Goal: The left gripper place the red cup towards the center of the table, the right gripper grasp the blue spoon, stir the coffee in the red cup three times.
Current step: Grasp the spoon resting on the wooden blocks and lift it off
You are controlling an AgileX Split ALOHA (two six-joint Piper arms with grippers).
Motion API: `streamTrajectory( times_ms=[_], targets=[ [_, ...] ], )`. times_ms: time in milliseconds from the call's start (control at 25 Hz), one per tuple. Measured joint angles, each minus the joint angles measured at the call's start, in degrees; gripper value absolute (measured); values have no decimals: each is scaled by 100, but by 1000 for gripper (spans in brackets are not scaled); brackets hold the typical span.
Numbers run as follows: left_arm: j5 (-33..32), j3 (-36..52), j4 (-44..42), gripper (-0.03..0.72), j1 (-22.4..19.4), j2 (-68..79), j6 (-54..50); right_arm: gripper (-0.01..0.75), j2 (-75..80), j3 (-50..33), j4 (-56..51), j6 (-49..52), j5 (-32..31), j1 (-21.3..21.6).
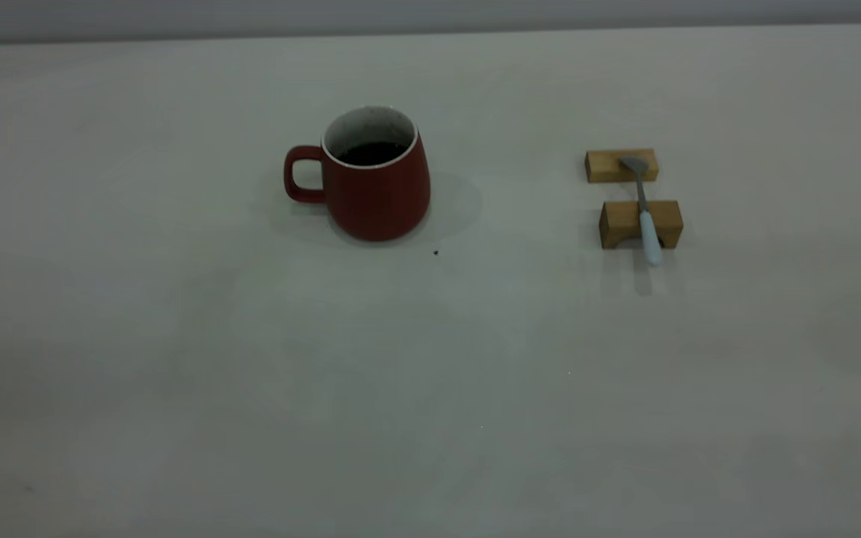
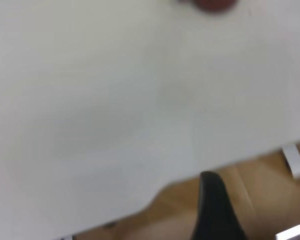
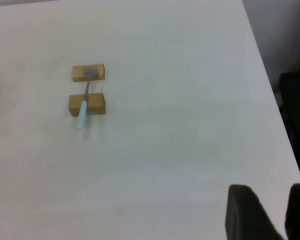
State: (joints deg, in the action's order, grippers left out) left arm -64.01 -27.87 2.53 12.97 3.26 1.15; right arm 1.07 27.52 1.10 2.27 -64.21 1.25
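The red cup point(image 1: 378, 179) stands upright on the table point(image 1: 430, 373), left of middle, its handle pointing left and dark coffee point(image 1: 372, 152) inside. In the left wrist view the red cup point(image 2: 215, 4) is only a far-off sliver. The blue spoon point(image 1: 645, 217) lies across two wooden blocks to the right, pale handle toward the near side. The right wrist view shows the blue spoon point(image 3: 83, 107) far from my right gripper point(image 3: 270, 200), which is open and empty. My left gripper point(image 2: 217, 210) shows as a black part at the table's edge. Neither gripper appears in the exterior view.
The spoon rests on two tan blocks, the far one point(image 1: 621, 165) under the bowl and the near one point(image 1: 625, 224) under the neck. A tiny dark speck point(image 1: 436, 252) lies beside the cup. The table's right edge point(image 3: 270, 85) borders a dark area.
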Motion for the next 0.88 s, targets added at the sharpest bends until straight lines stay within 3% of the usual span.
streamTrajectory(
  times_ms=[320,560,880],
  targets=[
    [-72,0,0,522,-1038,-433,0,237,0,0,-110,0,0,0],
    [-72,0,0,521,-1183,-433,-4,237,0,0,-332,0,51,0],
    [-72,0,0,521,-1183,-433,-4,282,1317,63,-1062,-227,1746,0]
  ],
)
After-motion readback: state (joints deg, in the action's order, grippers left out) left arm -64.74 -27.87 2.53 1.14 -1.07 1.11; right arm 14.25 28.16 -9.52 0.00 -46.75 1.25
